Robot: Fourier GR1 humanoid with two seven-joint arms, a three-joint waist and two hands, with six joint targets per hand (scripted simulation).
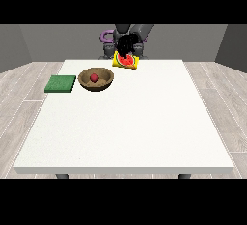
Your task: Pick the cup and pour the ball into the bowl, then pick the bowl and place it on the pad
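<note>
Ball's in the bowl, cup w/ the hand.
Red ball (94, 77) sits in wooden bowl (96, 80); green pad (61, 84) just beside. Black hand (126, 44) grasping yellow cup (126, 61) at table's (125, 122) far edge.

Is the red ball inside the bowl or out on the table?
Inside. The red ball sits within the brown bowl's rim, on its inner bottom, not on the white table.

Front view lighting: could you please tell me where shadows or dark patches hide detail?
Front view: light is even and soft; the bowl shades its own inside around the red ball; the black hand over the yellow cup reads as one dark mass, fingers indistinct; no glare on the table.
</note>
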